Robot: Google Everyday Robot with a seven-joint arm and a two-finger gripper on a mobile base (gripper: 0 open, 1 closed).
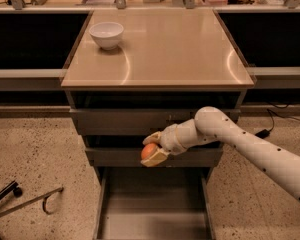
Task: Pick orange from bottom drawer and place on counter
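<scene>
My gripper (151, 150) is shut on the orange (148, 151), a small round orange fruit, and holds it in front of the middle drawer's front, above the open bottom drawer (153, 206). The bottom drawer is pulled out, a wide grey tray with side rails. The white arm reaches in from the right. The counter (165, 49), a glossy tan-beige top, lies above the drawers, well above the gripper.
A white bowl (106, 35) stands at the counter's back left. Dark side shelves (30, 39) flank the cabinet. A bent metal bar (35, 201) lies on the speckled floor at the left. A black cable (277, 119) runs at the right.
</scene>
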